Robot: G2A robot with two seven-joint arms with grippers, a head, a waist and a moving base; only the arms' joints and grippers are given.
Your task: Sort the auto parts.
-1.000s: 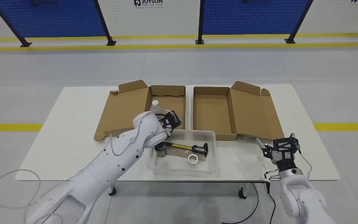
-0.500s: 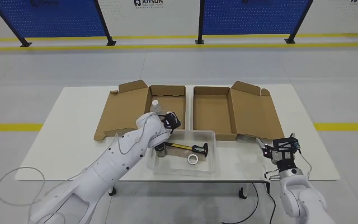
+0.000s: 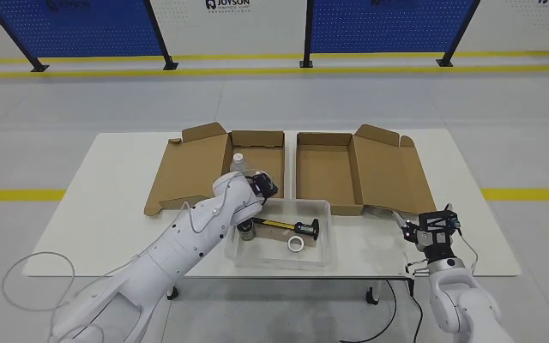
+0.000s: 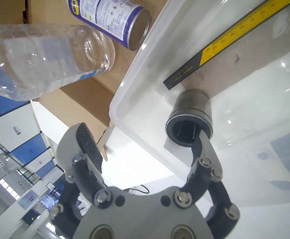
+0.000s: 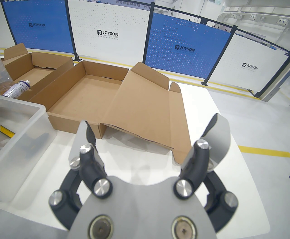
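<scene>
Left gripper (image 4: 141, 135): jaws apart across a corner of the tub (image 4: 136, 68), one finger (image 4: 201, 149) inside at the rim of the bearing (image 4: 189, 113), the other outside the wall. Bearing: in that tub corner, at the end of the yellow caliper (image 4: 226, 43), with a white ring (image 3: 295, 244) farther along. Right gripper (image 5: 151, 129): jaws apart, holding nothing, above the table (image 3: 111, 197) well apart from the tub; left box (image 3: 257, 159) holds a bottle (image 3: 238, 160) and a spray can (image 4: 108, 20), right box (image 3: 326, 176) beside it.

You have a white bench (image 3: 111, 197) on pale grey floor (image 3: 86, 103). Yellow lines (image 3: 26, 195) run beside and beyond the bench, and blue-and-white pegboard panels (image 3: 386, 21) stand behind it.
</scene>
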